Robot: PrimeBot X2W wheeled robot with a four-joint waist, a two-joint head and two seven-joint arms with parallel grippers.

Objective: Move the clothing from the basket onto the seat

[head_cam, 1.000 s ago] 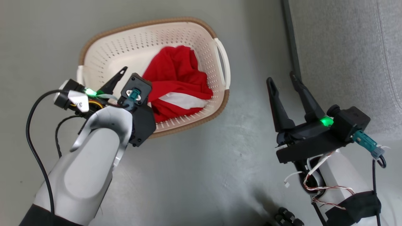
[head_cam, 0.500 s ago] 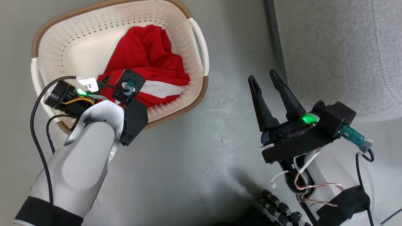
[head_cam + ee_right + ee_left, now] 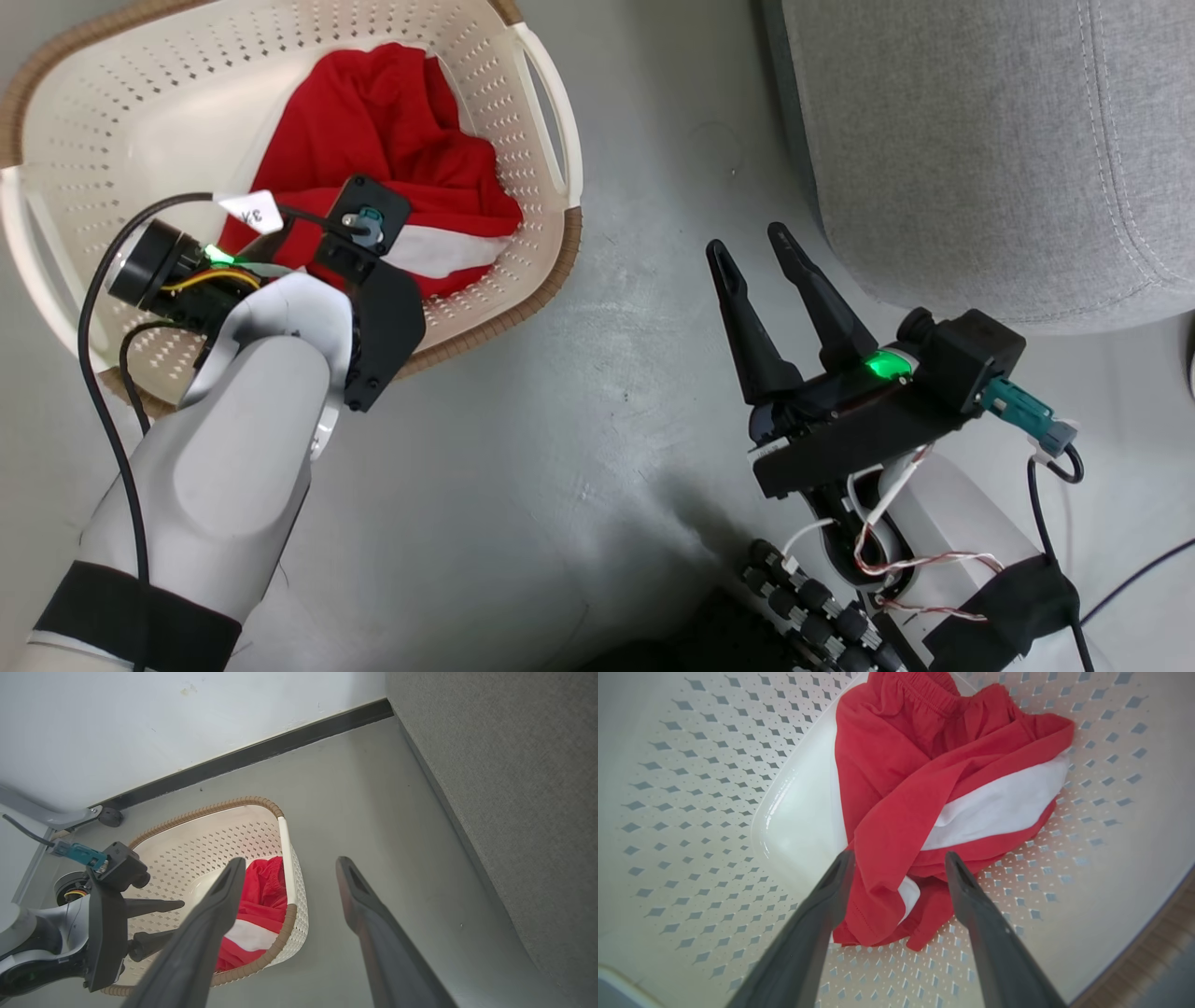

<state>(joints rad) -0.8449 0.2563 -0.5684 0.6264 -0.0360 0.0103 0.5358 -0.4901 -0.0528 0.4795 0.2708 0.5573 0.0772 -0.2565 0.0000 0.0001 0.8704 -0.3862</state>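
Here the left gripper [image 3: 899,857] hangs inside the basket [image 3: 691,812] with its jaws wide apart. The near hem of the clothing [image 3: 896,779] lies between the two fingertips; whether they touch it cannot be told. In the left wrist view the red heap runs lengthwise from 6 to 12 o'clock, waistband at 12, and its white panel slants toward 2 o'clock. It rests on the basket's bottom, against the 3 o'clock wall. In the head view the right gripper [image 3: 749,239], jaws apart and empty, hovers over the floor [image 3: 560,467] between basket and seat [image 3: 980,140], fingers pointing to 11 o'clock.
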